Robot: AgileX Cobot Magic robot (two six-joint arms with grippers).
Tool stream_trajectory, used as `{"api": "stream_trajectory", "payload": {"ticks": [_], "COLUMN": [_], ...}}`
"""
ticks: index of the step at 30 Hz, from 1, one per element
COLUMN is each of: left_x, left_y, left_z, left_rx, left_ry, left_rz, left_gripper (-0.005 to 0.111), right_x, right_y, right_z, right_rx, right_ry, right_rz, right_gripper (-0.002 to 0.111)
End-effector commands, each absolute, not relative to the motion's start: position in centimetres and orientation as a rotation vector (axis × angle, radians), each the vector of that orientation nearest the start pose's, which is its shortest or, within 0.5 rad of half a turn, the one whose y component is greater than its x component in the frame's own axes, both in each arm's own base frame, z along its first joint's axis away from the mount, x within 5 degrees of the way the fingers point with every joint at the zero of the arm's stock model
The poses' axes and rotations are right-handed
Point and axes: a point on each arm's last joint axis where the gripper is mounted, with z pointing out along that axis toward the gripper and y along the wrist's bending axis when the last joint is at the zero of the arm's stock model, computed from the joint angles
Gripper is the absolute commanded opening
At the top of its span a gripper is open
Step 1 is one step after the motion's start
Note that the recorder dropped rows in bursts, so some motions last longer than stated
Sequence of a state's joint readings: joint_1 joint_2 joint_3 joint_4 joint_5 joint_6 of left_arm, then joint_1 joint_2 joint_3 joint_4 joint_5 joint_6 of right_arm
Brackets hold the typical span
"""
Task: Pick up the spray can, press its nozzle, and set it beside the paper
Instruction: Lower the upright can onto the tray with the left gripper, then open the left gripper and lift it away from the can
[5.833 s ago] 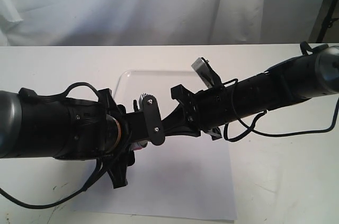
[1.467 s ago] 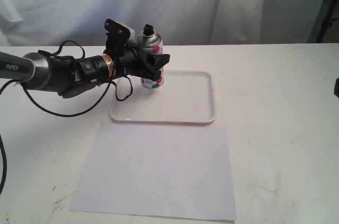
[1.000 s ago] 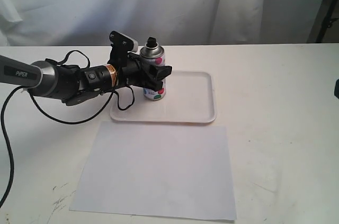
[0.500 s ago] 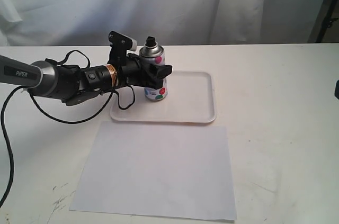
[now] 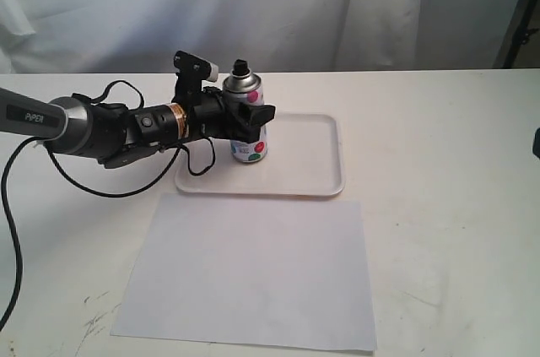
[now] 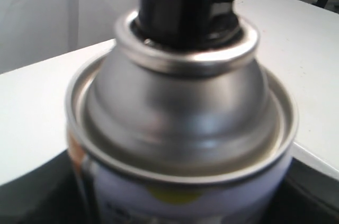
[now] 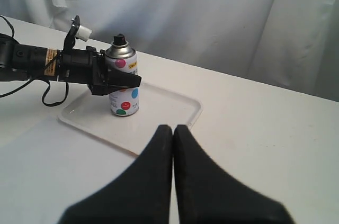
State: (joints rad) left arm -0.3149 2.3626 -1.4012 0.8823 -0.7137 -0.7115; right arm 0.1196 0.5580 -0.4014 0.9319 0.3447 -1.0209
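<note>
**Letting the can go without tipping it**

The left jaws are clamped across the middle of the spray can (image 5: pixel 250 151), which stands upright at the tray's (image 5: pixel 312 163) left end, nozzle (image 5: pixel 240 65) on top. The right jaws are pressed together, well away from the tray. The paper (image 5: pixel 253 273) lies along the tray's near side. I judge release is due, so I open evenly and back straight out, level.

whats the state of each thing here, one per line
tray: lying flat, only the can on it
spray can: upright on the tray, gripped at mid-body
nozzle: on top, nothing touching it
paper: lying flat, nothing on it
left gripper: jaws closed on the spray can
right gripper: jaws shut, empty
</note>
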Motion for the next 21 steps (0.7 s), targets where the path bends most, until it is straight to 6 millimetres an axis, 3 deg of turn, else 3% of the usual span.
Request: {"api": "stream_trajectory", "payload": {"ticks": [1,6,11,13,14,16,18,21], "left_x": [44.2,44.3,44.6,44.9,45.0,45.4,45.6,45.5], "left_y": [-19.7,-19.6,-19.5,-19.6,-19.7,-19.8,-19.8,-19.8], "left_z": [10.0,10.1,9.7,9.8,10.1,10.6,10.8,10.7], "left_rx": [0.759,0.723,0.679,0.701,0.672,0.62,0.6,0.64], "left_ry": [1.717,1.73,1.865,1.898,1.913,1.917,1.922,1.925], "left_rz": [-0.676,-0.691,-0.701,-0.692,-0.723,-0.754,-0.758,-0.741], "left_gripper": [0.029,0.029,0.033,0.049,0.065,0.086,0.094,0.095], "right_x": [11.2,11.2,11.2,11.2,11.2,11.2,11.2,11.2], "right_y": [3.8,3.8,3.8,3.8,3.8,3.8,3.8,3.8], "right_z": [28.4,28.4,28.4,28.4,28.4,28.4,28.4,28.4], "right_rx": [-0.413,-0.413,-0.413,-0.413,-0.413,-0.413,-0.413,-0.413], "right_ry": [1.806,1.806,1.806,1.806,1.806,1.806,1.806,1.806], "right_rz": [0.253,0.253,0.253,0.253,0.253,0.253,0.253,0.253], "right_gripper": [0.0,0.0,0.0,0.0,0.0,0.0,0.0,0.0]}}
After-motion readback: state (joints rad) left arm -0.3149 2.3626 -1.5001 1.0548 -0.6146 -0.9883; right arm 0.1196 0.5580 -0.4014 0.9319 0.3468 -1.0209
